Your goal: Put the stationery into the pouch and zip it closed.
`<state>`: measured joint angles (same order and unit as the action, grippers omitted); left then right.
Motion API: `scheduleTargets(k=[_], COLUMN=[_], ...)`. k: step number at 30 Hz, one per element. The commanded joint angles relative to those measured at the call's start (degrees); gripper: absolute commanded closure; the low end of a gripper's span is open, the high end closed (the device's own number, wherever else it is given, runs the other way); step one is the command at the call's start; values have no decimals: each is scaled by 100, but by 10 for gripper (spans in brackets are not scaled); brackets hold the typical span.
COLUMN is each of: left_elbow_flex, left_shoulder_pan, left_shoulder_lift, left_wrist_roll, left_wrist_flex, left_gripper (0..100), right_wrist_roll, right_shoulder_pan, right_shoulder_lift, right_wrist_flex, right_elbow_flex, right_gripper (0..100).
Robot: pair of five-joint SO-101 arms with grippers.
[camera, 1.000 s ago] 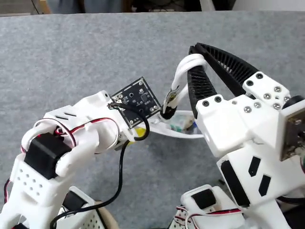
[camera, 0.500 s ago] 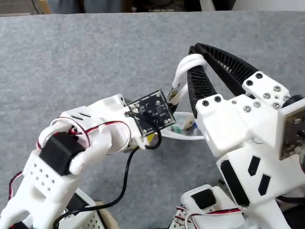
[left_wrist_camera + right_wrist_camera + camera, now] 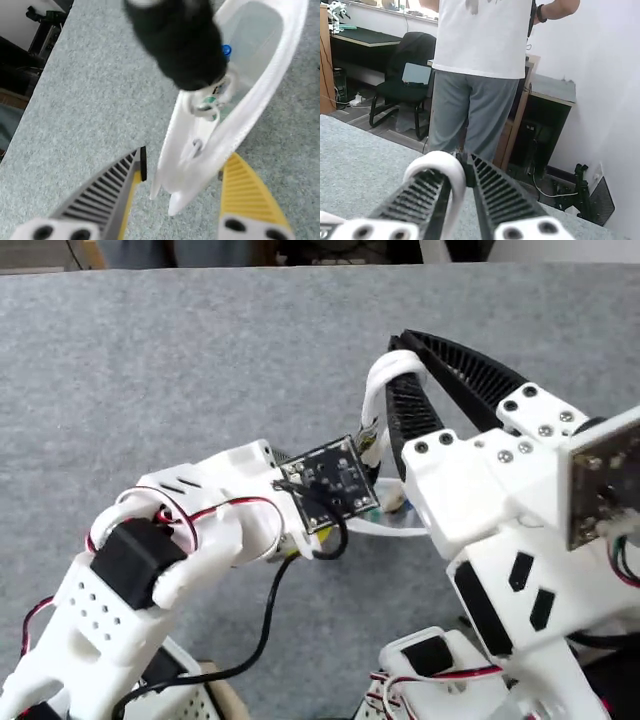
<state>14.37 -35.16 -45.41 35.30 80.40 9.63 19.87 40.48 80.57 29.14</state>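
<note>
Right fingers (image 3: 495,192) were clamped on the white loop above the white translucent pouch (image 3: 187,172); left fingers (image 3: 245,185), wide open astride the pouch's end, needed to close squarely there for a taut zip.

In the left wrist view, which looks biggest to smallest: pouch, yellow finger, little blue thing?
Largest: pouch. Next: yellow finger, though it is nearer the camera. Smallest: blue thing inside the pouch.
</note>
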Motion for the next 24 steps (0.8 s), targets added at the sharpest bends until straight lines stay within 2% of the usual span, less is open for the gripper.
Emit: scheduleTargets(k=[1,16,24], left_elbow_flex=[-22,400,400], left_shoulder_pan=[-207,-286,-312], left_shoulder_lift=[0,0,0], left_wrist_roll=[35,53,62], left_wrist_flex=[-123,-176,-554], left_gripper=[748,756,955], right_wrist_roll=[-53,-53,-53], right_shoulder_pan=[79,79,79], right_shoulder_lift=[31,40,40], right_wrist_flex=[0,-9,-9], right_elbow_flex=[4,4,4], right_gripper=[986,986,986])
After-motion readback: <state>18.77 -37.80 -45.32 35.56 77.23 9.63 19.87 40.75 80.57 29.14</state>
